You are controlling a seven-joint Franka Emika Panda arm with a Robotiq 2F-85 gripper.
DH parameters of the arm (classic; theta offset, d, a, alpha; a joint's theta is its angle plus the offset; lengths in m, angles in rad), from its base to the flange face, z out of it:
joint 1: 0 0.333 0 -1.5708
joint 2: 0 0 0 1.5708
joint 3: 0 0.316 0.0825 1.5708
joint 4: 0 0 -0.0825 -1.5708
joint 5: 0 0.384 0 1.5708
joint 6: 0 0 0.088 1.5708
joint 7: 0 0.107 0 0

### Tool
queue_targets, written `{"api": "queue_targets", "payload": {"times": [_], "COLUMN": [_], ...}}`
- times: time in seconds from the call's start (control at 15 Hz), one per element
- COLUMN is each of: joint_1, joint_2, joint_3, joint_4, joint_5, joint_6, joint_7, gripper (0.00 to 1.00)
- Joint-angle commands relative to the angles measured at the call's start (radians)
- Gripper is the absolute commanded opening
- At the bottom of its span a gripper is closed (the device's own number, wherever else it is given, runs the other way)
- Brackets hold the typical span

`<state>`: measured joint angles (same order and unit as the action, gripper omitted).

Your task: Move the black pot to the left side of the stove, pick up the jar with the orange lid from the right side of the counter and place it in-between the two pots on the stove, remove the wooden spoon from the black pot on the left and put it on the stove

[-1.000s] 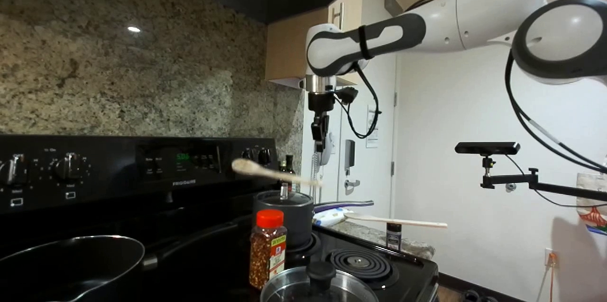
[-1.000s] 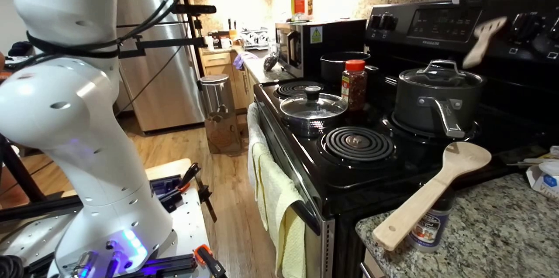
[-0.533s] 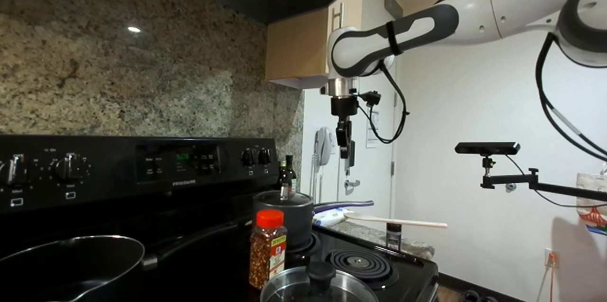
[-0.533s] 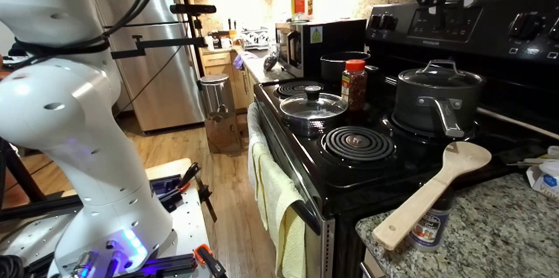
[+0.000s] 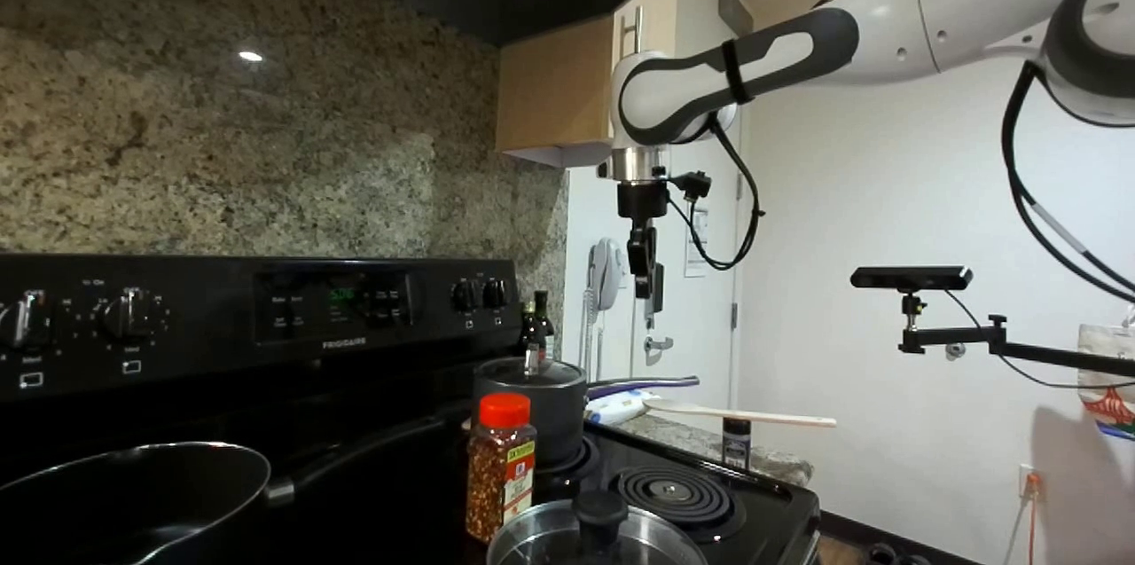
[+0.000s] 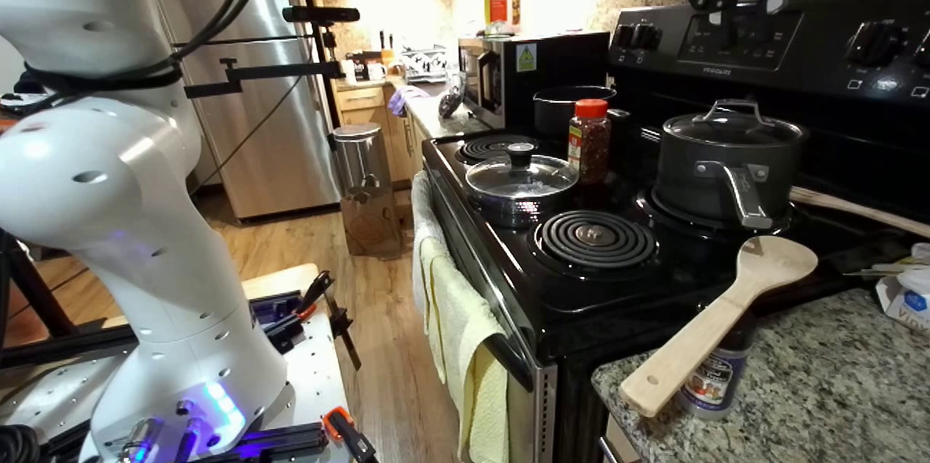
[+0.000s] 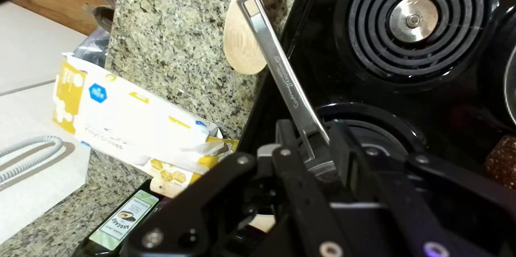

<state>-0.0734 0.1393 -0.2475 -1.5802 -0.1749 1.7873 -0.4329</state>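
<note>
Wrist view: my claw [image 7: 313,138], one, parted partway, nothing held; in an exterior view, wooden spoon [image 6: 861,210], one, lies behind the grey pot [image 6: 719,161] (final placing step, seemingly complete), so next I should simply back away.

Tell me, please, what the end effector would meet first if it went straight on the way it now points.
Pointing down, the end effector would probably meet the grey pot's metal handle first, though depth is hard to judge.
</note>
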Motion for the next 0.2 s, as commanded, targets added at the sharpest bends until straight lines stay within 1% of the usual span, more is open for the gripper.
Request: {"api": "queue_targets", "payload": {"times": [0.0,0.13], "joint_1": [-0.039,-0.039], "joint_2": [0.000,0.000], "joint_3": [0.042,0.042], "joint_4": [0.005,0.005], "joint_5": [-0.006,-0.006], "joint_6": [-0.005,-0.005], "joint_7": [0.003,0.003], "gripper": [0.30,0.30]}}
